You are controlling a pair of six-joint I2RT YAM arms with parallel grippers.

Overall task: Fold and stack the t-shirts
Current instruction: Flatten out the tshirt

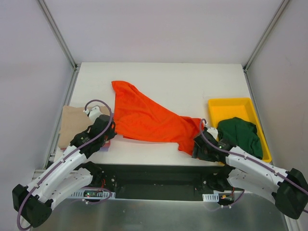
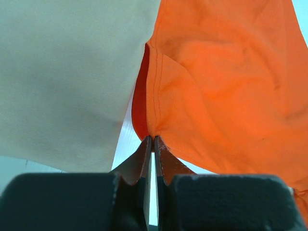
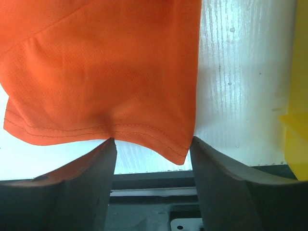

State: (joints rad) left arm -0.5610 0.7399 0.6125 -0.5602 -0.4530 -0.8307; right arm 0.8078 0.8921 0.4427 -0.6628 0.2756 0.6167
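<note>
Tan t-shirt (image 1: 74,125), folded, lies at the left edge of the surface (image 1: 183,82). Beside it my left claw (image 2: 152,140) is clamped on the orange t-shirt (image 1: 144,118), which sprawls across the middle. My right claw (image 3: 153,144) stands apart astride its hem corner; closing too shallow could miss the thin cloth and skew the fold.

The left arm (image 1: 62,168) angles up from the lower left of the top view, its left gripper (image 2: 152,139) pinched tight on a hem of the orange-red t-shirt (image 2: 226,86). The right arm (image 1: 255,166) stretches in from the lower right, with the jaws of the right gripper (image 3: 153,142) standing apart.
</note>
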